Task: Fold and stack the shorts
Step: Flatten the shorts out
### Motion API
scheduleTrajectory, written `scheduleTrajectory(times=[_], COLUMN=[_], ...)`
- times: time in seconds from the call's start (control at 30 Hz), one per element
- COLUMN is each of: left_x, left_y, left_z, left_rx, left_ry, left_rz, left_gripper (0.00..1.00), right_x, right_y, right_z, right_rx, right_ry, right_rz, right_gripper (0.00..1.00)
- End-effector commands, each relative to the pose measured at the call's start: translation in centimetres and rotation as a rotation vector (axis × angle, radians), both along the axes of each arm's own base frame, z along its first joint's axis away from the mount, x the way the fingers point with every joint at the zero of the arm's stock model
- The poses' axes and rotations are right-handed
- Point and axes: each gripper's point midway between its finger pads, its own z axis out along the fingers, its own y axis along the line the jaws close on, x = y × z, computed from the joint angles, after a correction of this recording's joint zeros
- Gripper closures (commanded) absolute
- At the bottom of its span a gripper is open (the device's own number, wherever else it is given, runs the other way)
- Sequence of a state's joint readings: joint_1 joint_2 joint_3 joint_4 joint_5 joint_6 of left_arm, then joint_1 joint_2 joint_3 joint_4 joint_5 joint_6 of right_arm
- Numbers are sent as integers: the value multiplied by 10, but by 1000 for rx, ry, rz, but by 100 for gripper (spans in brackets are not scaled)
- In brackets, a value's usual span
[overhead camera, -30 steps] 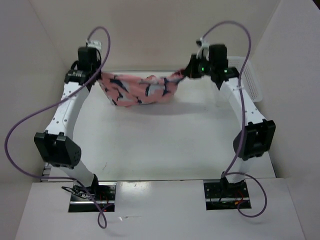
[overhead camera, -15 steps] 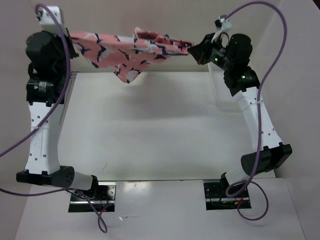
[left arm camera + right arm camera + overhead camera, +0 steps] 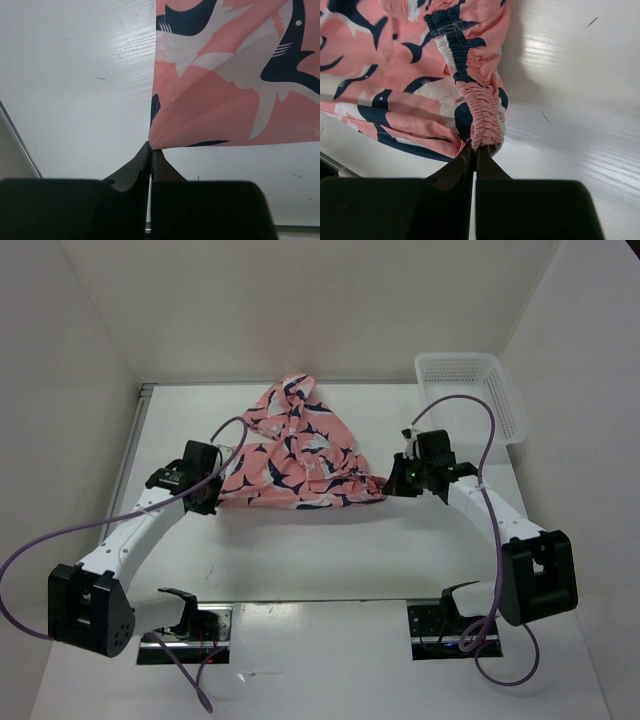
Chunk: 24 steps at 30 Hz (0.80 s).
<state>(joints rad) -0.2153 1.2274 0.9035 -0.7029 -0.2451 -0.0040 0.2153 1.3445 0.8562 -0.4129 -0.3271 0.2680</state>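
1. Crumpled in a rough triangle on the white table: soft salmon-pink fabric shorts with a navy-and-white shark print, leg openings lost among the folds.
2. Clenched on a fabric corner at near left: black two-finger left gripper.
3. Clamped on the gathered waistband: right gripper, pinched cloth hidden between its fingers.
4. Far right, apart from the shorts: white plastic mesh basket.
5. Out of sight in both wrist views: the basket.

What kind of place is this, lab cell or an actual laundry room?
Probably a lab test cell: a white table boxed in by plain white panels, the left arm and right arm bolted at its near edge, and only the shorts and a white basket as props.
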Motion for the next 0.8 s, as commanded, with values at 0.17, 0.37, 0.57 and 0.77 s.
scheduleTrajectory(times=[0.17, 0.37, 0.57, 0.77], left_x=[-18, -41, -40, -27], left_y=[-2, 6, 13, -8], left_z=[5, -21, -28, -6], left_rx=[20, 111, 175, 104], left_ry=[21, 89, 73, 11], left_rz=[-33, -51, -44, -93], left_gripper=[100, 100, 82, 37], right_x=[6, 6, 29, 73], right_y=[-11, -7, -6, 16], right_z=[13, 16, 55, 101], right_rx=[-17, -2, -21, -131], right_ry=[-45, -34, -154, -327], right_rz=[-70, -55, -13, 70], right_gripper=[96, 43, 0, 3])
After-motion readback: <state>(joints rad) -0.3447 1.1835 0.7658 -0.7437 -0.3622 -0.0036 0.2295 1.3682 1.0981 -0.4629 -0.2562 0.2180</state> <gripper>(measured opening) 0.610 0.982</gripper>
